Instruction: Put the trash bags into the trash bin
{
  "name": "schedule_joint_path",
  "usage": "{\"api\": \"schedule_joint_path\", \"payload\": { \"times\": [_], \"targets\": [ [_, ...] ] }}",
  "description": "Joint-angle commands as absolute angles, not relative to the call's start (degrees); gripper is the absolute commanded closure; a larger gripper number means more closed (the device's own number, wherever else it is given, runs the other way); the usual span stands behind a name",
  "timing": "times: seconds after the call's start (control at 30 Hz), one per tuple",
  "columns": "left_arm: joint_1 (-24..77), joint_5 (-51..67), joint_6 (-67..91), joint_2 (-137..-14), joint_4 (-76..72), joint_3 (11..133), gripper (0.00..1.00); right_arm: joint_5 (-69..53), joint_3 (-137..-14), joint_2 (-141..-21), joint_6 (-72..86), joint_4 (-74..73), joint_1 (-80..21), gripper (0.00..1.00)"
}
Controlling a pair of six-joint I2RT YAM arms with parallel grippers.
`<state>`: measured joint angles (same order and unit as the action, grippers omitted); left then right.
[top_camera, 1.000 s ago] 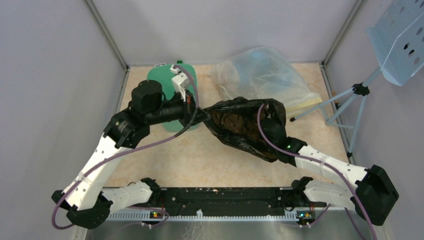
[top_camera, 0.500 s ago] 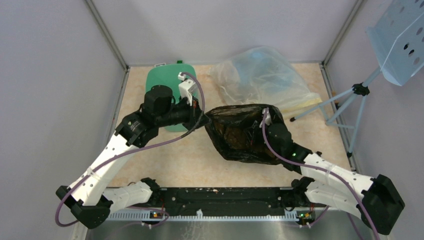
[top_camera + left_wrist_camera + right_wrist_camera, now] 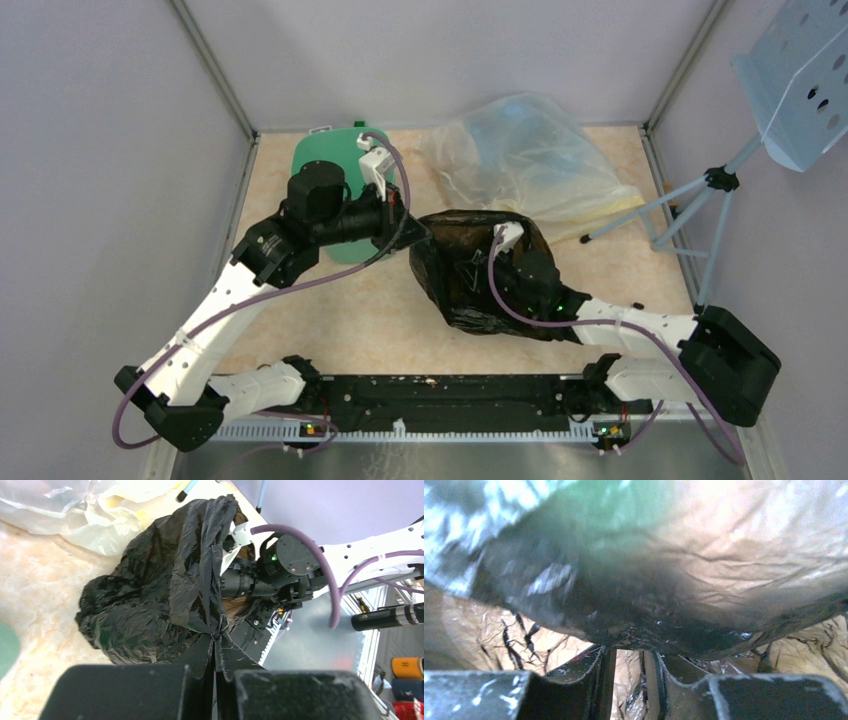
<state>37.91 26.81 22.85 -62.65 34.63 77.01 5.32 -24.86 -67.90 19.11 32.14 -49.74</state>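
Observation:
The black trash bag [image 3: 465, 285] hangs crumpled over mid-table between the two arms, its mouth toward the right arm. My left gripper [image 3: 413, 232] is shut on a twisted pinch of the bag's left edge [image 3: 216, 636]. The right arm [image 3: 540, 280] reaches into the bag, and its fingers show through the open mouth in the top view. In the right wrist view my right gripper [image 3: 629, 651] stands open by a narrow gap inside the bag, with black film draped just over its tips. The mint-green trash bin [image 3: 325, 152] stands at the back left, partly behind my left arm.
A big translucent yellowish plastic bag [image 3: 525, 155] lies at the back right, just beyond the black one. A tripod [image 3: 700, 190] with a perforated panel [image 3: 800, 80] stands at the right wall. Side walls close in the table.
The right arm has swung left and lower inside the bag, and its jaws have parted. The bag still hangs over the table. The left gripper keeps its pinch, shifted slightly right.

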Motion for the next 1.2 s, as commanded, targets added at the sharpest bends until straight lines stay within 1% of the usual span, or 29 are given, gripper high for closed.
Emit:
{"api": "schedule_joint_path", "payload": {
  "times": [0.0, 0.07, 0.2, 0.37, 0.47, 0.53, 0.67, 0.77, 0.87, 1.0, 1.17],
  "targets": [
    [37.7, 30.3, 25.5, -64.2, 30.5, 79.5, 1.00, 6.7, -28.1, -74.2, 19.1, 44.0, -50.5, 0.75],
    [37.7, 30.8, 26.1, -64.8, 30.0, 79.9, 1.00, 6.2, -29.2, -77.1, 19.4, 46.1, -51.5, 0.74],
    [37.7, 29.1, 26.1, -66.0, 30.8, 81.7, 1.00, 4.8, -30.6, -81.1, 19.1, 50.9, -53.9, 0.68],
    [37.7, 29.9, 28.3, -66.6, 29.2, 81.9, 1.00, 4.6, -33.0, -87.0, 19.3, 53.4, -54.4, 0.62],
    [37.5, 30.9, 29.8, -67.1, 27.6, 83.5, 1.00, 4.8, -34.1, -91.9, 19.5, 54.6, -54.4, 0.61],
    [36.6, 32.3, 30.7, -68.0, 27.0, 86.7, 1.00, 3.7, -33.9, -94.6, 20.2, 56.1, -54.4, 0.60],
    [35.2, 35.5, 31.7, -72.0, 27.2, 97.5, 1.00, 1.4, -31.6, -97.2, 22.9, 60.2, -54.4, 0.59],
    [34.4, 38.4, 32.7, -74.5, 27.3, 104.1, 1.00, 2.3, -30.3, -96.0, 23.3, 59.7, -54.4, 0.58],
    [34.1, 41.7, 34.2, -75.0, 26.2, 106.4, 1.00, 3.9, -29.6, -93.3, 22.3, 56.4, -54.4, 0.58],
    [34.1, 42.4, 33.3, -73.0, 25.7, 102.3, 1.00, 7.0, -28.5, -85.9, 21.1, 49.5, -54.4, 0.53],
    [34.1, 38.3, 26.8, -70.2, 32.2, 96.0, 1.00, 14.0, -30.8, -73.1, 20.0, 31.8, -54.4, 0.47]
  ]
}}
